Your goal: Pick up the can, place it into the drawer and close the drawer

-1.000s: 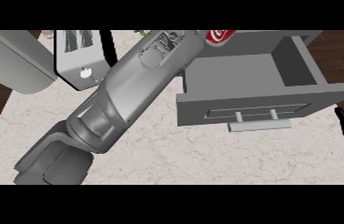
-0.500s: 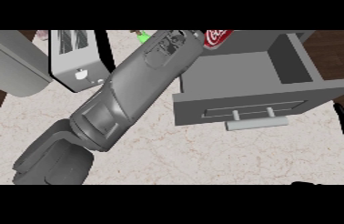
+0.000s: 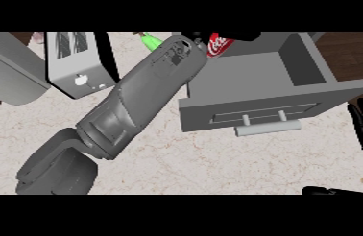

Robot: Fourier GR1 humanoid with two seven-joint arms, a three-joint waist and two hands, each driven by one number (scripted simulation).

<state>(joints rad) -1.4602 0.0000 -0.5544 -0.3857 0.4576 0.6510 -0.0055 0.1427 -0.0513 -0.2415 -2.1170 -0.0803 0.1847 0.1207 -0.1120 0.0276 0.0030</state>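
Observation:
A red can (image 3: 218, 46) shows at the top of the head view, over the far left corner of the open grey drawer (image 3: 309, 69). My left hand (image 3: 228, 35) is curled over the can's top, and the picture's upper edge cuts off most of the hand. The left forearm (image 3: 142, 100) slants up from the lower left to it. The drawer's inside looks bare, and its front carries a bar handle (image 3: 266, 128). Only a black sliver of my right hand (image 3: 327, 190) shows at the lower right edge.
A silver toaster (image 3: 74, 57) stands at the back left, beside a grey appliance (image 3: 18, 79) at the left edge. A green object (image 3: 150, 41) peeks out behind the forearm. Pale marble counter (image 3: 212, 163) lies in front of the drawer.
The can has come slightly down and left in the picture, so more of it shows under the hand. The forearm shifted, uncovering the green object behind it.

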